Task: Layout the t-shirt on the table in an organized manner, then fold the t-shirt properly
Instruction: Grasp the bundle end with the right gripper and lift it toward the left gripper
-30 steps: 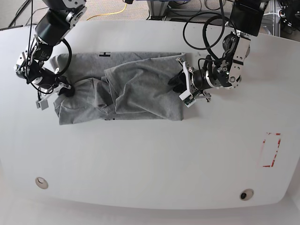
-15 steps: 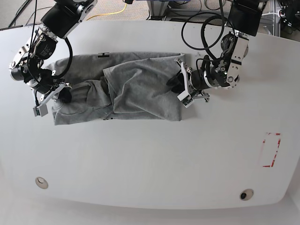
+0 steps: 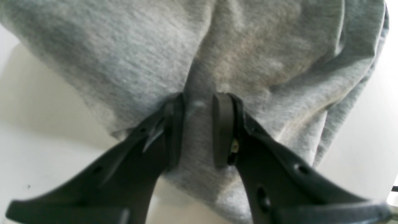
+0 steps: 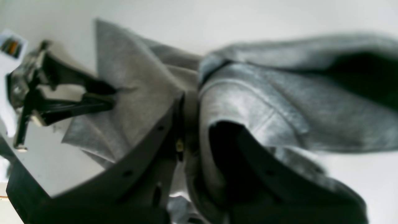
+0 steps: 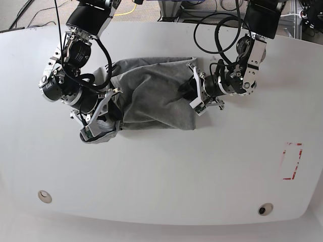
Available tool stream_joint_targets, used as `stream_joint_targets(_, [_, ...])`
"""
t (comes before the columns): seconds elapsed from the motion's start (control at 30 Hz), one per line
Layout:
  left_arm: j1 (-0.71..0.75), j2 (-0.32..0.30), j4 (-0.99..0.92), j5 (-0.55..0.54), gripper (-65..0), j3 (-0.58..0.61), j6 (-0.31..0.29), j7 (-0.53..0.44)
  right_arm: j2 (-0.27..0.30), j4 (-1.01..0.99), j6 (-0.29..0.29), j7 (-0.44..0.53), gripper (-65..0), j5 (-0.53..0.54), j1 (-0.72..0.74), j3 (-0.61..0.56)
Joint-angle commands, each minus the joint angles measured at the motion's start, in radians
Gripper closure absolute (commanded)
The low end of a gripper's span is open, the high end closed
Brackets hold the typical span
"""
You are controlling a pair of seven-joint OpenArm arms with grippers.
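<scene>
Heather-grey t-shirt [image 5: 151,98], bunched and creased toward the back middle of the white surface [image 5: 166,171]; one end gathered into a lump at the base view's left, the other end lying flatter at that view's right. No flat, squared outline yet visible.

Right gripper [image 5: 93,121], at the base view's left: fingers [image 4: 174,124] closed tight on a rolled, seamed part of the cloth, a sleeve or hem by the look of it, which one not clear. Cloth draped over and around the fingers in the right wrist view, hiding most of one of them.

Left gripper [image 3: 199,124], at the base view's right: fingers pinched on a narrow vertical pleat of fabric at the shirt's edge, a small gap between them filled by cloth. Fabric hanging slightly off the surface around the grip.

Step in hand, as judged: folding, not laying out; garment held at two opposite ends with slack and overlap between. Next move, as judged: bring the right grip in toward the left over the shirt, then release its end. Care needed not to drag the bunched end under itself or slip off the thin pleat. Red tape rectangle [image 5: 291,161] and grommets [image 5: 44,196] well apart from the shirt.
</scene>
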Motion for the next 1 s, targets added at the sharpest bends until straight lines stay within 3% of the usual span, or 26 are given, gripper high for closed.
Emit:
stream_joint_targets(0.0, [-0.01,-0.003,0.011,-0.001,-14.0,-0.002,0.001,0.007,-0.009,0.019,0.002,0.045,0.0,0.019,0.018,-0.04])
stream_joint_targets(0.17, [-0.01,-0.003,0.011,-0.001,-14.0,-0.002,0.001,0.007,-0.031,0.017,-0.005,0.085,0.0,0.019,0.014,-0.123])
stream_joint_targets(0.43, [-0.01,0.014,0.011,-0.002,-14.0,-0.002,0.001,0.007,-0.063,0.022,-0.094,0.142,0.0,0.019,-0.014,-0.249])
stream_joint_targets(0.73, [-0.01,0.019,0.011,-0.002,-14.0,-0.002,0.002,0.006,-0.061,0.017,-0.174,0.235,0.0,0.017,-0.065,-0.373])
stream_joint_targets(0.97, [-0.01,0.019,0.011,-0.002,-14.0,-0.002,0.002,0.004,-0.054,0.017,-0.213,0.286,0.0,0.017,-0.1,-0.401])
